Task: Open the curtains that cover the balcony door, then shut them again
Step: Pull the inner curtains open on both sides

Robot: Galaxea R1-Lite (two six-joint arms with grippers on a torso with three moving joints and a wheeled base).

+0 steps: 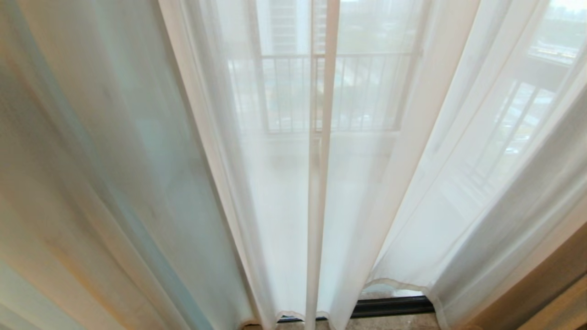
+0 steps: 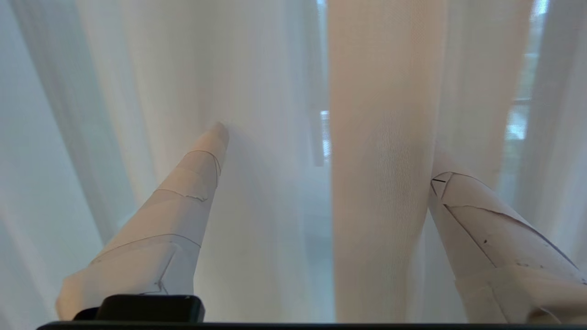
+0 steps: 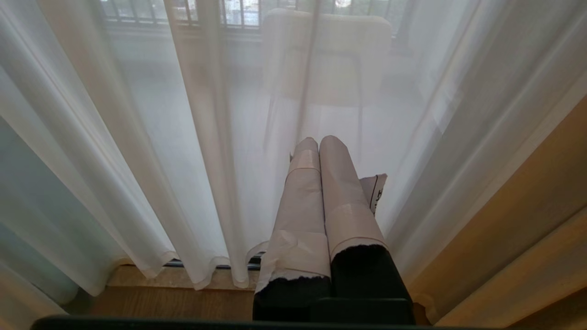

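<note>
So the left gripper has its fingers spread wide, one on each side of a thick fold of the sheer curtains. The fold hangs loose in the gap and nothing is pinching it, though the far finger's tip is tucked behind the fabric, so I can't rule out a light brush there. My read is that the spread is there so the cloth can drop free without getting dragged along.

The right gripper is held well above the floor, taped fingers pressed together with nothing between them, just pointing at the sheer curtain above the hem. Looks parked, out of the way.

Further out, the curtains hang drawn across the balcony door; in the head view their two hemmed edges meet roughly in the middle, with the door's dark bottom track peeking under the hem and a railing showing through the weave. The tan drape sits off on the robot's right. Glass looks covered, so I'd guess we're at or near the closed stage.
</note>
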